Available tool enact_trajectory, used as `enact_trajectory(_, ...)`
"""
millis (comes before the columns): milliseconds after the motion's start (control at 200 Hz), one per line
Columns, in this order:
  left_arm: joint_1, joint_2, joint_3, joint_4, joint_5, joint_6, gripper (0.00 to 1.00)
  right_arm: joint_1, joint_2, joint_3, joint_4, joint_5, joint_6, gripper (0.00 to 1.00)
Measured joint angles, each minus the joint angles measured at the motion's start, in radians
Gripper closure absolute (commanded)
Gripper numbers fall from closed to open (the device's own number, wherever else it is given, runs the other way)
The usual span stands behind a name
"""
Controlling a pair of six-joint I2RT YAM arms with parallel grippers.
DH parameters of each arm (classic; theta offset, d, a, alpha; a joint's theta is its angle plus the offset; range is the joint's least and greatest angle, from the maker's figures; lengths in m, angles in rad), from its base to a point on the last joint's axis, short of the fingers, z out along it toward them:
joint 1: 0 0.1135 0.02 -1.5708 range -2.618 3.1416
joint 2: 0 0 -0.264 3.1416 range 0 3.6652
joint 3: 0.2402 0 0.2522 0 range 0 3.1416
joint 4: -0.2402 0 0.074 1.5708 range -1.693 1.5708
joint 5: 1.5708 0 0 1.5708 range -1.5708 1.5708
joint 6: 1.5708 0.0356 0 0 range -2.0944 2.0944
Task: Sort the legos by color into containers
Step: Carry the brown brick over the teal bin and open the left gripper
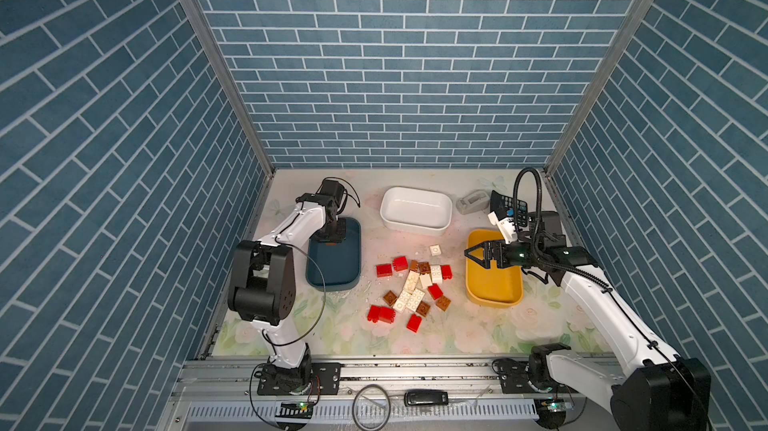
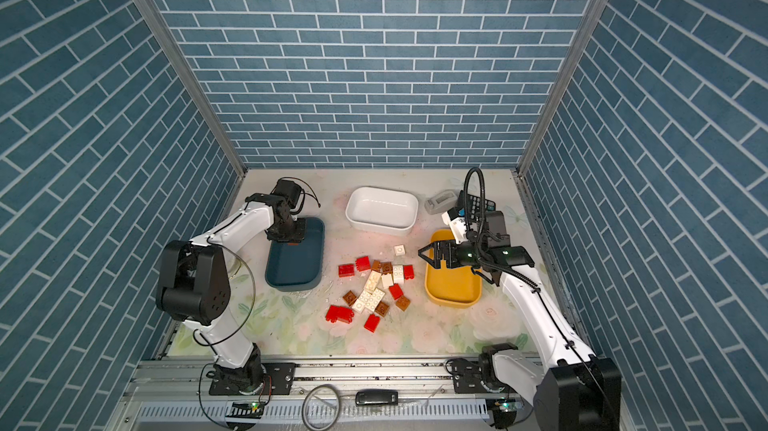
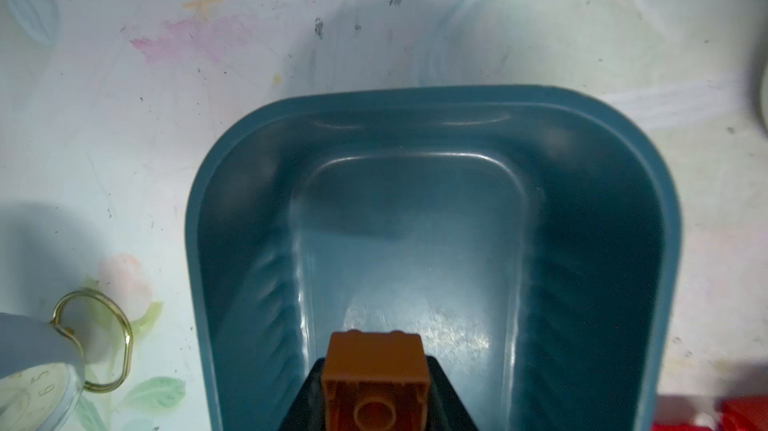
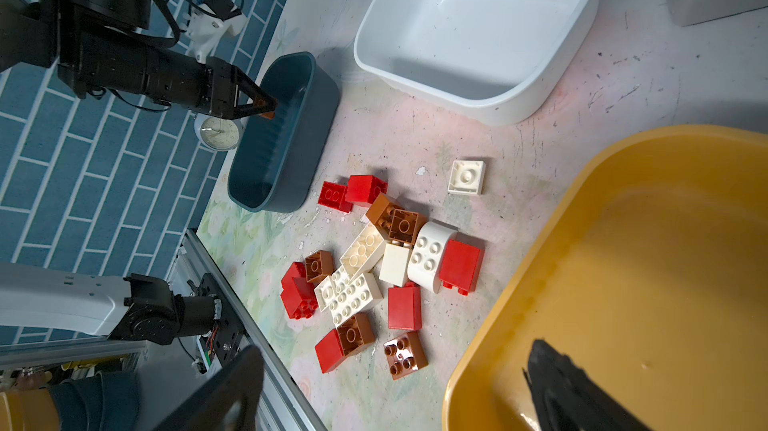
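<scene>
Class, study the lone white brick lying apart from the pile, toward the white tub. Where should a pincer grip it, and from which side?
Grip the white brick across two opposite flat side walls, coming straight down from above. It lies flat and alone, bare table all round, leaving room for both jaws. The open right pincer is nearer.

The teal tub [image 3: 415, 242] is smooth moulded plastic with a soft sheen, its floor dulled by fine scratches. The brown brick [image 3: 376, 370] is glossy hard plastic, and so is the red brick [image 4: 404, 307]. The white tub [image 4: 478, 34] and yellow tub [image 4: 644, 262] are smooth, shiny plastic. The table sheet [image 4: 436, 134] looks matt, printed and scuffed with dark marks. The rail [image 1: 415, 368] is dull bare metal.
</scene>
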Motion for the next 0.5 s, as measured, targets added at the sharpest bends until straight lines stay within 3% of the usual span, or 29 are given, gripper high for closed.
enact_trajectory(240, -0.002, 0.029, 0.004, 0.005, -0.017, 0.006, 0.36, 0.000, 0.002, 0.000, -0.001, -0.002, 0.000, 0.01)
enact_trajectory(500, -0.062, -0.087, 0.011, -0.056, 0.016, -0.044, 0.31, 0.000, 0.005, 0.000, -0.001, -0.005, -0.001, 0.01)
